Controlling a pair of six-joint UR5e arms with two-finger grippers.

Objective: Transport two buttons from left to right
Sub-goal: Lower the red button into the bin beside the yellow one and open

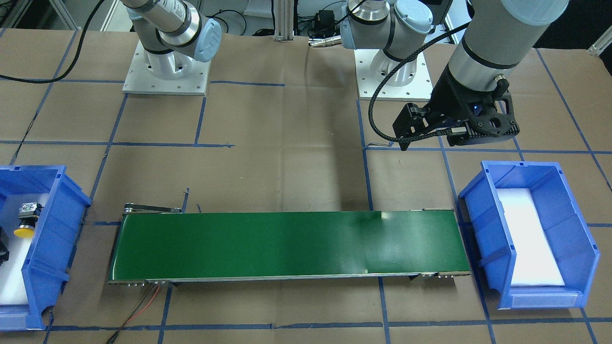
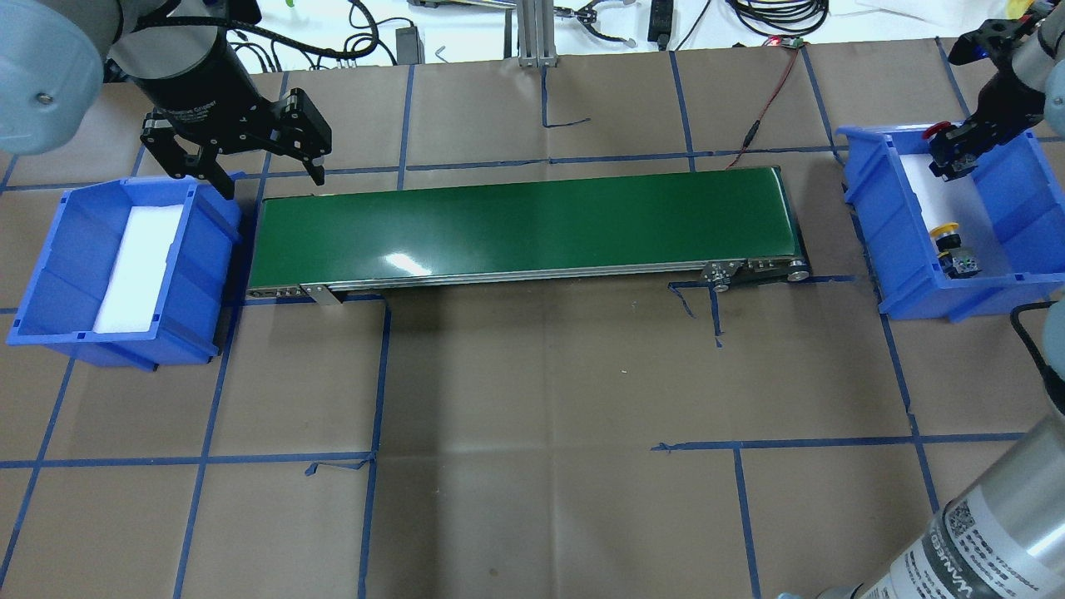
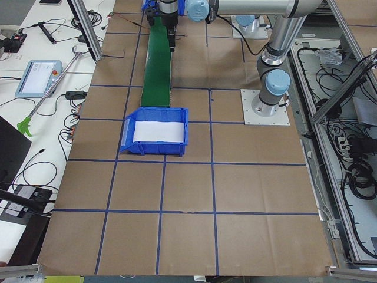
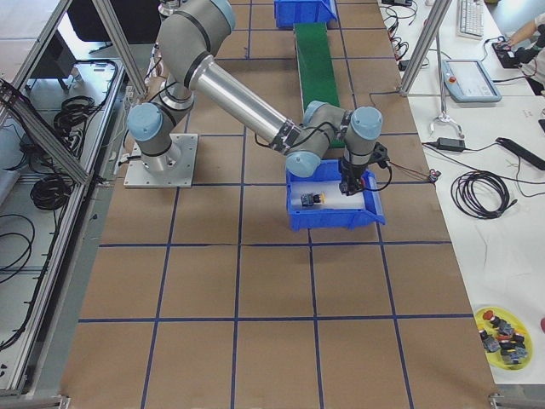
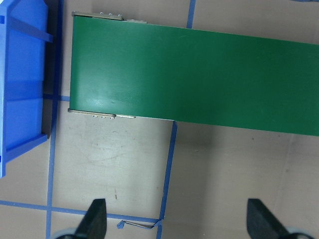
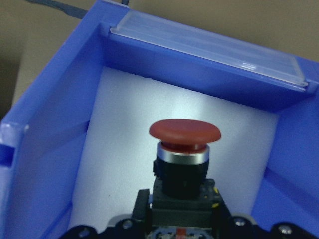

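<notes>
Overhead, my right hand point(image 2: 950, 155) is pinched on the black body of the red button point(image 6: 184, 149), whose round cap sticks out past the fingers. Hand and button hang over the far end of the right bin point(image 2: 882, 225), a blue box lined with white padding point(image 6: 124, 149). In the right wrist view the cap shows against that padding and faces the bin's end wall with the clear strip. Whether the button touches the padding cannot be told.

The yellow button point(image 2: 951, 248) lies on its side on the same padding, apart from my right hand and toward the bin's near end. Its cap end is the nearer to that hand, and nothing grips it.

My left hand point(image 2: 270, 176) is spread wide with nothing between its fingers. It hangs above the brown paper surface point(image 2: 532, 399), on the near side of the green belt point(image 2: 516, 225), close to its left end. In the left wrist view both dark fingertips point(image 5: 94, 221) frame bare paper, with the belt's end and a corner of the left bin ahead of them. The belt runs between the two bins.
</notes>
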